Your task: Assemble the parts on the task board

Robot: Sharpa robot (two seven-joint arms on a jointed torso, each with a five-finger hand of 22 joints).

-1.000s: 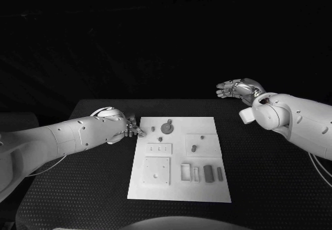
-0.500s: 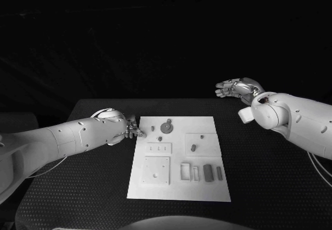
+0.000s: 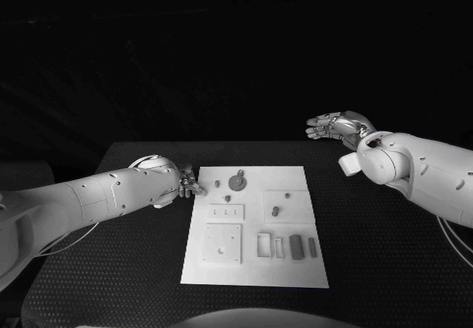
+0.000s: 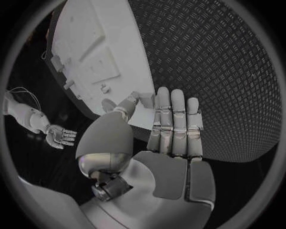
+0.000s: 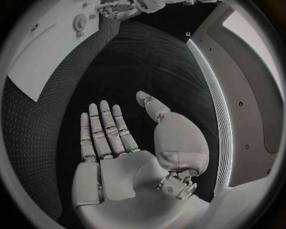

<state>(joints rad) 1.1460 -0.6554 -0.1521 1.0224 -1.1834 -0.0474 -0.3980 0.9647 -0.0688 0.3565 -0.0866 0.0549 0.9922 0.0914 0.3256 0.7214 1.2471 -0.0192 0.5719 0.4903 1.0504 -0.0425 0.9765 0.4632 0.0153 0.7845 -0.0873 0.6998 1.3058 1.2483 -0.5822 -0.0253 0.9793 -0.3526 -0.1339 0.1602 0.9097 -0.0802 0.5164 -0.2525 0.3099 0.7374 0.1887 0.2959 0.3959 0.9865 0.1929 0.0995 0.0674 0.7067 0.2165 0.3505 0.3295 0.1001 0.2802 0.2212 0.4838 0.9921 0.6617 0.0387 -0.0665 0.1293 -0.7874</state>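
The white task board [image 3: 254, 266] lies in the middle of the black table. On its far part sit a round disc part [image 3: 238, 182] and small pegs [image 3: 227, 198]; two dark bars [image 3: 296, 247] lie near its right front. My left hand [image 3: 187, 185] rests at the board's far left corner, holding nothing. In the left wrist view that left hand [image 4: 171, 129] has straight fingers, with the thumb reaching toward the board's [image 4: 89, 38] corner. My right hand [image 3: 335, 126] is raised past the table's far right, palm open and empty, also plain in the right wrist view [image 5: 113, 138].
Raised square plates [image 3: 223, 242] and slotted frames [image 3: 264, 244] stand on the board's near half. Bare black table [image 3: 118, 273] stretches on both sides of the board. The right wrist view shows the board [image 5: 42, 62] and the left hand [image 5: 116, 9] far off.
My left hand's fingers have drawn back slightly from the board's edge. The right hand has stayed where it was.
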